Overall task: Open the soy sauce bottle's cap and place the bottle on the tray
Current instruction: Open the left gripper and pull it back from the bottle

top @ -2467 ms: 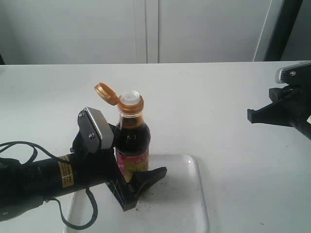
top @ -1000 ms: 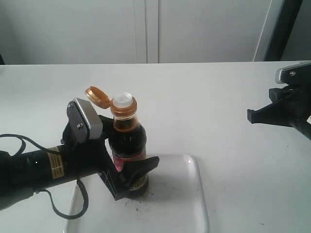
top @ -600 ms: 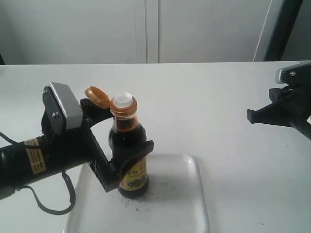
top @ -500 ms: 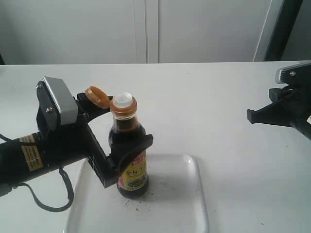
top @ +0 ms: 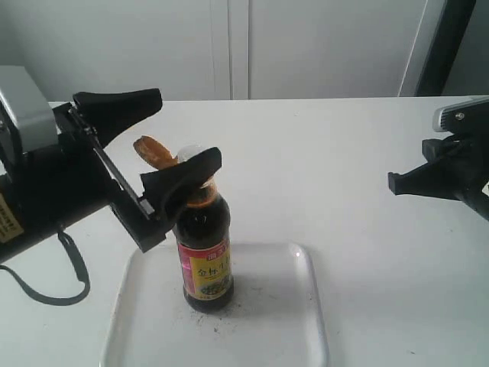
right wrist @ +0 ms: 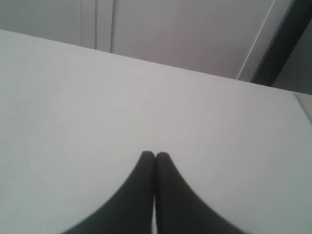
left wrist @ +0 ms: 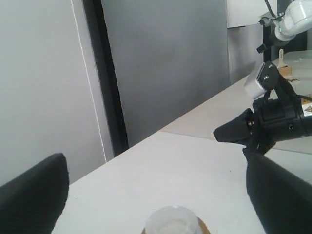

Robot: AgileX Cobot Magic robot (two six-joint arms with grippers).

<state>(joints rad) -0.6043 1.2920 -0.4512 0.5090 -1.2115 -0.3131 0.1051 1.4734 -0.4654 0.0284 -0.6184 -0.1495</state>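
On tray (top: 302, 306) stood soy sauce bottle (top: 203, 252), cap (top: 153, 150) flipped open. Left gripper (top: 157, 141) jaws wide, empty, straddling neck; sideways swing could topple it. Right gripper (right wrist: 155, 157) closed, empty, well apart.

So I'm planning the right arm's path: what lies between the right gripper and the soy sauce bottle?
Bare white table, then the right part of the tray, as the exterior view shows. The soy sauce bottle stands on the tray, far from the right gripper.
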